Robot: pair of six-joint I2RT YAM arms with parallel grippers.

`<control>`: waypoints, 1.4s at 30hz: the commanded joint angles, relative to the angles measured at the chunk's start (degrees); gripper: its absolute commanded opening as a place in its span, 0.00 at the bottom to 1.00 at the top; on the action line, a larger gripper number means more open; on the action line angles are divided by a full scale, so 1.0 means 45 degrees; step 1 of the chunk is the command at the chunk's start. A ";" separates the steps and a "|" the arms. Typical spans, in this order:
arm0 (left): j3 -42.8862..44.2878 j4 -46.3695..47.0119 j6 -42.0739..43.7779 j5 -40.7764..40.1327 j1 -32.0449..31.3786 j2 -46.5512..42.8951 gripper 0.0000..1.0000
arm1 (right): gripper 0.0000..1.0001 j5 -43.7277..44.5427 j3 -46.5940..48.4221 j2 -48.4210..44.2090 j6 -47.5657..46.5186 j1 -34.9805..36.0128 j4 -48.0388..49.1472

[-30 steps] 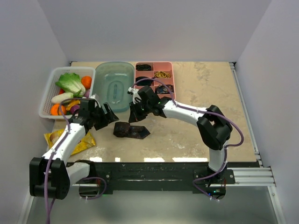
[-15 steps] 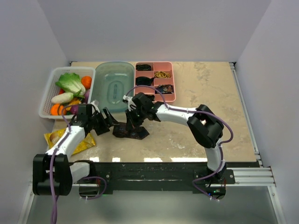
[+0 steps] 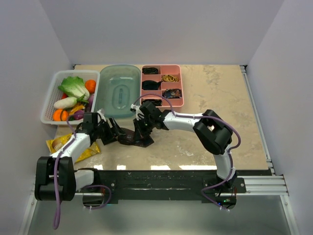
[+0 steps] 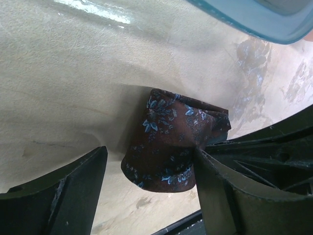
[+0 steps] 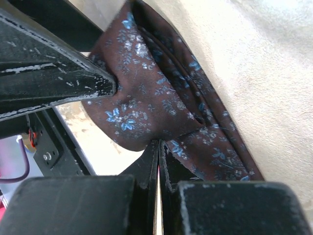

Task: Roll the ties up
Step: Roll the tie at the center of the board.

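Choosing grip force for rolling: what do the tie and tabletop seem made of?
Tie: woven fabric, perhaps silk or polyester; faint sheen, blue floral pattern on maroon-brown, soft folds. Tabletop: hard, smooth beige stone-look surface with glossy reflections; real stone or laminate unclear.

White arms [image 3: 72,147], black joints [image 3: 215,132], thin purple cables [image 3: 55,196].

A beige, marbled table [image 3: 215,88] fills the middle of the overhead view. Plain pale walls close it in: the back wall [image 3: 161,29] at 12 o'clock, the left wall [image 3: 24,73] at 9 o'clock and the right wall [image 3: 288,73] at 3 o'clock. A metal rail [image 3: 257,117] runs along the table's 3 o'clock edge. At 6 o'clock, bright glare patches [image 3: 161,167] lie on the tabletop just beside a black bar [image 3: 161,178]. Below it shows grey-green floor [image 3: 161,218].
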 commanded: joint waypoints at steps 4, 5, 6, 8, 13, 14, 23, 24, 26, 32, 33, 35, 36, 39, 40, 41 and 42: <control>-0.0858 0.1925 -0.0132 0.1223 0.0070 0.0181 0.70 | 0.00 0.0096 0.0010 0.0354 0.0250 0.0062 0.0597; -0.0897 0.2062 -0.0152 0.1282 0.0032 0.0161 0.69 | 0.00 0.0115 0.0087 0.0374 0.0270 0.0062 0.0578; -0.0994 0.2180 -0.0152 0.1398 0.0031 0.0122 0.67 | 0.00 0.0134 0.0146 0.0393 0.0250 0.0062 0.0558; -0.1092 0.2609 -0.0249 0.1555 -0.0066 0.0083 0.64 | 0.00 0.0115 0.0263 0.0432 0.0289 0.0062 0.0558; -0.1152 0.3293 -0.0406 0.1868 -0.0417 -0.0073 0.51 | 0.00 0.0096 0.0459 0.0510 0.0309 0.0062 0.0480; -0.1132 0.3333 -0.0445 0.1849 -0.0573 -0.0112 0.50 | 0.00 0.0115 0.0517 0.0510 0.0309 0.0062 0.0480; 0.0078 0.1949 0.0217 0.0171 -0.1549 -0.0308 0.29 | 0.00 0.0154 0.0557 0.0276 0.0212 0.0062 0.0207; 0.0389 0.1753 0.0335 -0.0353 -0.1686 -0.0250 0.29 | 0.00 0.0173 0.0538 0.0218 0.0211 0.0062 0.0187; 0.0722 0.1109 0.0550 -0.0941 -0.2172 -0.0075 0.27 | 0.00 0.0213 0.0518 0.0140 0.0153 0.0063 0.0109; 0.1621 0.0190 0.0765 -0.2485 -0.3132 0.0219 0.21 | 0.00 0.0329 0.0479 -0.0134 0.0113 0.0062 -0.0047; 0.1777 -0.0063 0.0804 -0.2893 -0.3210 0.0239 0.20 | 0.00 0.0349 0.0459 -0.0269 0.0094 0.0062 -0.0086; 0.2011 -0.0318 0.0999 -0.3267 -0.3308 0.0220 0.19 | 0.00 0.0427 0.0420 -0.0387 0.0036 0.0043 -0.0184; 0.2109 -0.0628 0.1097 -0.3675 -0.3328 0.0239 0.18 | 0.00 0.0524 0.0420 -0.0523 0.0016 0.0024 -0.0223; 0.2481 -0.1273 0.1390 -0.4477 -0.3445 0.0239 0.17 | 0.00 0.0584 0.0284 -0.0739 -0.0023 -0.0190 -0.0282; 0.2578 -0.1450 0.1487 -0.4731 -0.3561 0.0220 0.17 | 0.00 0.0584 0.0206 -0.0914 -0.0023 -0.0250 -0.0301; 0.2753 -0.1587 0.1527 -0.4985 -0.3620 0.0219 0.17 | 0.00 0.0603 0.0167 -0.0993 -0.0043 -0.0327 -0.0301; 0.2852 -0.1879 0.1566 -0.5471 -0.3698 0.0200 0.16 | 0.00 0.0584 0.0108 -0.1051 -0.0023 -0.0406 -0.0282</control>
